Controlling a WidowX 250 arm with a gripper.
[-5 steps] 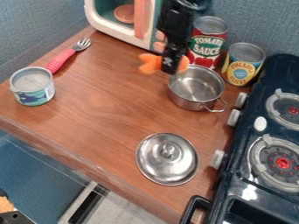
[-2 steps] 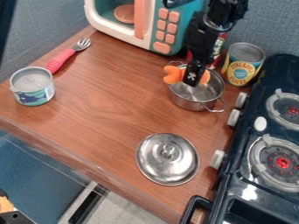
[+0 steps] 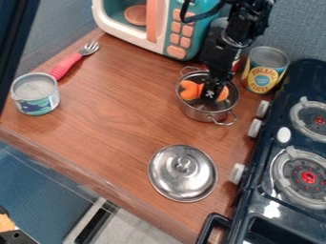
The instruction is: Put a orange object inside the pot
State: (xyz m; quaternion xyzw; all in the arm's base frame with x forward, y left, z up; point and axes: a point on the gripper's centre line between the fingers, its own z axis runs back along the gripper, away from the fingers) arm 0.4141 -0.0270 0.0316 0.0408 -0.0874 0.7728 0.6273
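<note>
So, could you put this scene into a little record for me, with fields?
Orange object: inside the pot, showing on both sides of the gripper
Gripper: down in the pot
Pot: metal, on the wooden counter
Lid: off, lying apart
Fork: pink-handled, beside a blue-labelled can
Stove: at the picture's right

Fork beside short can | toy microwave | yellow can near likely red can | toy stove

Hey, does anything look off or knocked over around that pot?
Nothing looks spilled or damaged. The pot stands upright, with the orange object inside its rim at the end effector. Its lid lies on the counter, knob up.
</note>
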